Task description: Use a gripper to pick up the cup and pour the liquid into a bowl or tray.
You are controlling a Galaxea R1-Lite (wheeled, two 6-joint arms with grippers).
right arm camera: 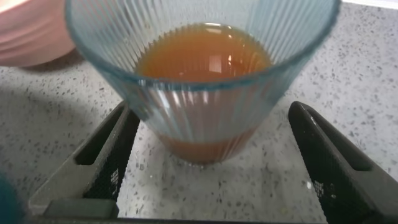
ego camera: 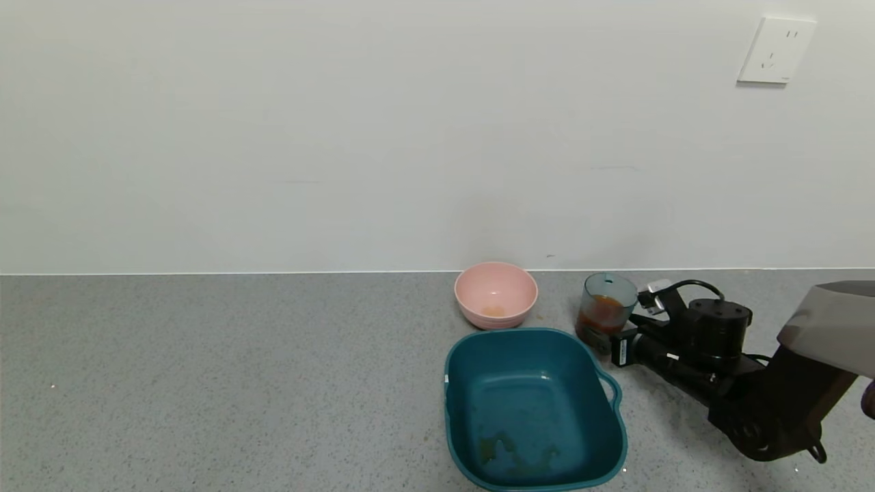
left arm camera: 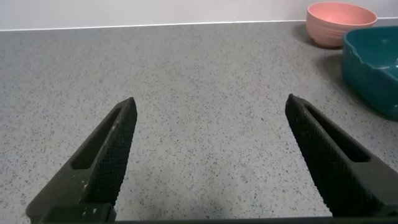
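Right hand (right arm camera: pixel 208 155): reaches in low over the tabletop (ego camera: pixel 205 383) from the robot's right, spread wide; its two fingers (right arm camera: pixel 106 155) stand on either side of the cup with grey surface showing between each finger and the ribbed wall; whether the nearer finger just brushes the wall cannot be told.
Cup (ego camera: pixel 606 316): stands upright on the tabletop between the right hand's fingers, long axis vertical, mouth up, base down; tapered, so the rim is wider than the foot.
Liquid (right arm camera: pixel 204 59): opaque red-orange, lying level inside the cup, filling roughly the lower half.
Pink bowl (ego camera: pixel 495 295): upright near the wall, on the robot's left of the cup and apart from it; a faint orange smear sits at its bottom.
Teal tray (ego camera: pixel 533 410): squarish, with a handle on the side facing the right arm, just in front of the pink bowl and close beside the cup; dark greenish-brown residue lies on its floor toward the near edge.
Left hand (left arm camera: pixel 208 155): hovers over bare tabletop well to the robot's left of the containers, fingers spread wide, holding nothing; pink bowl and tray rim show far off in its wrist view.
Wall socket (ego camera: pixel 776 50): white, high on the wall.
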